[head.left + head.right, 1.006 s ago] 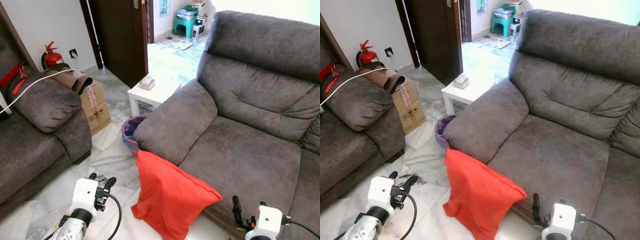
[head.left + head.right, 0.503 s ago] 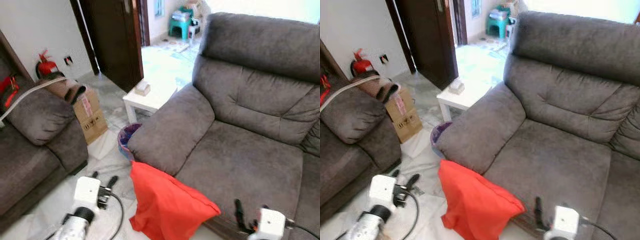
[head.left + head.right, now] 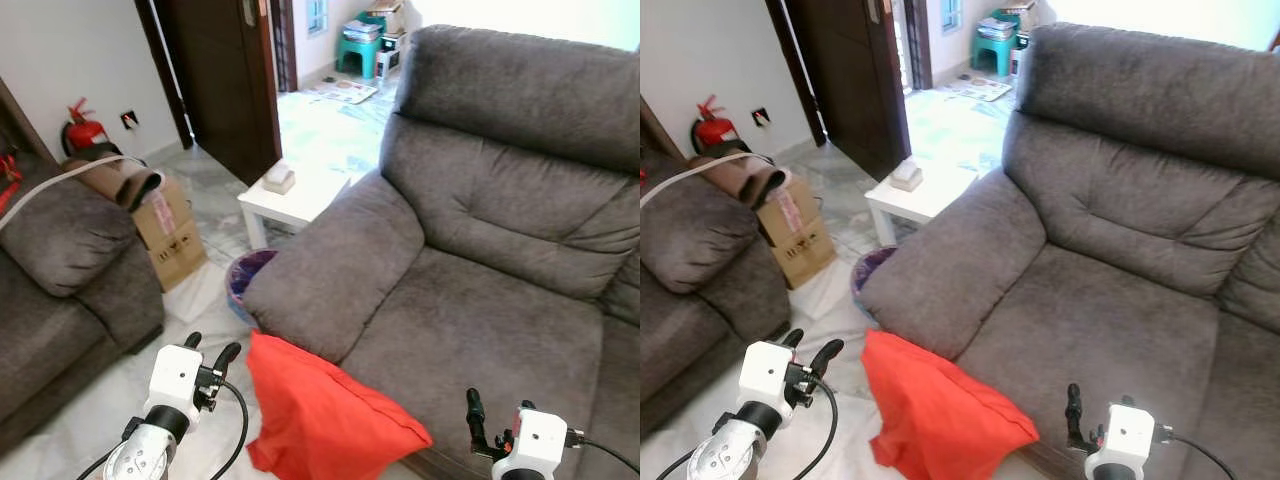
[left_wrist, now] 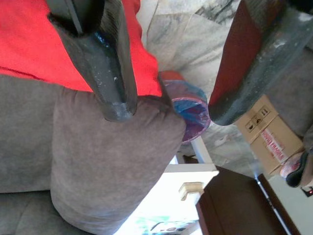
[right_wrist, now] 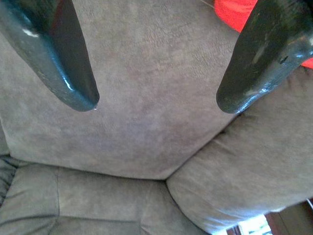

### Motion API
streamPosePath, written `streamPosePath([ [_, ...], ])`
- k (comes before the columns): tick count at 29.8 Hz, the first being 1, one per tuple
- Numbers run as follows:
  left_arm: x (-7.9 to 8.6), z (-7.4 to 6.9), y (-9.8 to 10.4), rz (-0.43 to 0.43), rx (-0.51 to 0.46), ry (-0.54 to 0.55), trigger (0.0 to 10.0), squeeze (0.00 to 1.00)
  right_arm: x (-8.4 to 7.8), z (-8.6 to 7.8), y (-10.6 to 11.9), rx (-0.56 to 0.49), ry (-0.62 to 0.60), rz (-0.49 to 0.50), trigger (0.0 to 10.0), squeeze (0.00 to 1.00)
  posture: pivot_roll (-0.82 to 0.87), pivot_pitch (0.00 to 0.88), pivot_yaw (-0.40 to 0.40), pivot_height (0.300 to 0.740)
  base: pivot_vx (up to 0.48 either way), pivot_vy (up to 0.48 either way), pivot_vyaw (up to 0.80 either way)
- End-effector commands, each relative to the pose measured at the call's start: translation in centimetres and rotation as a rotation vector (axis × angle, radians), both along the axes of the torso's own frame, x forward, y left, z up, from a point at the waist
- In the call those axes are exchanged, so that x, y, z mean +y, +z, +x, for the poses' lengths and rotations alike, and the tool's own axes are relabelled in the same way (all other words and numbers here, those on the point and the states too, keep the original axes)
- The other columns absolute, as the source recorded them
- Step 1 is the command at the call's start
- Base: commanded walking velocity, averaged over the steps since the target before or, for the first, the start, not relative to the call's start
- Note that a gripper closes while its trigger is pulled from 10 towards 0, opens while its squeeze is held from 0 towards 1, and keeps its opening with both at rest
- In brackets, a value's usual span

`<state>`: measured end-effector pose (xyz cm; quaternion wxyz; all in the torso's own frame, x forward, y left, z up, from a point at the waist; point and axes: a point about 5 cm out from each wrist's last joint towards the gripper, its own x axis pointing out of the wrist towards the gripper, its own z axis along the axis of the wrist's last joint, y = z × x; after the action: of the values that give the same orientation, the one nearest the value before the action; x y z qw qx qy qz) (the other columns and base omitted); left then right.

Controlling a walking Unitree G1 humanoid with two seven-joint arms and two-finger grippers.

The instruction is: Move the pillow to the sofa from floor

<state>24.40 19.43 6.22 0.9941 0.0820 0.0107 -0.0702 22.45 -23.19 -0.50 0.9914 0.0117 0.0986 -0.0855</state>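
Red, the pillow (image 3: pixel 325 420) sits on the floor (image 3: pixel 90 430), leaning against the front of the grey sofa (image 3: pixel 480 260) below its armrest (image 3: pixel 335 265). My left gripper (image 3: pixel 212 360) hovers just beside the pillow's near edge, fingers (image 4: pixel 105 58) spread and empty. My right gripper (image 3: pixel 470 420) hangs over the sofa seat, fingers (image 5: pixel 63 58) apart too, holding nothing. Behind the pillow a small bin (image 3: pixel 245 275) stands next to the armrest, then a white side table (image 3: pixel 290 195) with a tissue box (image 3: pixel 279 179). Farther left are a cardboard box (image 3: pixel 170 230), a second couch (image 3: pixel 60 260) and a fire extinguisher (image 3: pixel 82 130) by the wall.
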Motion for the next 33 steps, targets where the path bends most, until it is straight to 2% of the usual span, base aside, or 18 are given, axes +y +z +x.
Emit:
streamPosePath([
  [1,0.46,-0.28,0.04,0.004,0.003,0.006,10.0,0.0,0.38,0.11,0.17,-0.012,0.011,0.01,10.0,0.0,-0.02,0.102,0.043,0.74,0.0,0.0,0.0],
  [10,0.05,-0.35,0.02,0.005,0.002,-0.008,10.0,0.0,0.46,0.36,0.04,0.019,0.015,0.021,10.0,0.0,-0.02,0.102,0.042,0.73,0.0,0.0,0.0],
  [14,0.06,-0.24,-0.06,0.005,0.005,-0.008,10.0,0.0,0.56,0.31,0.4,-0.021,0.028,0.022,10.0,0.0,-0.02,0.102,0.044,0.72,0.0,0.0,0.0],
  [23,0.04,-0.22,-0.06,0.005,0.004,-0.01,10.0,0.0,0.9,0.16,0.05,0.016,0.045,0.015,10.0,0.0,-0.03,0.095,0.046,0.72,0.0,0.0,0.0],
  [26,-0.19,-0.25,-0.05,0.006,0.004,-0.017,10.0,0.0,0.85,0.17,-0.01,0.022,0.042,0.006,10.0,0.0,-0.03,0.089,0.049,0.7,0.0,0.0,0.0],
  [33,-0.25,-0.03,0.04,0.009,0.002,-0.027,10.0,0.0,0.9,0.2,0.29,-0.006,0.056,0.008,10.0,0.0,-0.03,0.077,0.052,0.7,0.0,0.0,0.0],
])
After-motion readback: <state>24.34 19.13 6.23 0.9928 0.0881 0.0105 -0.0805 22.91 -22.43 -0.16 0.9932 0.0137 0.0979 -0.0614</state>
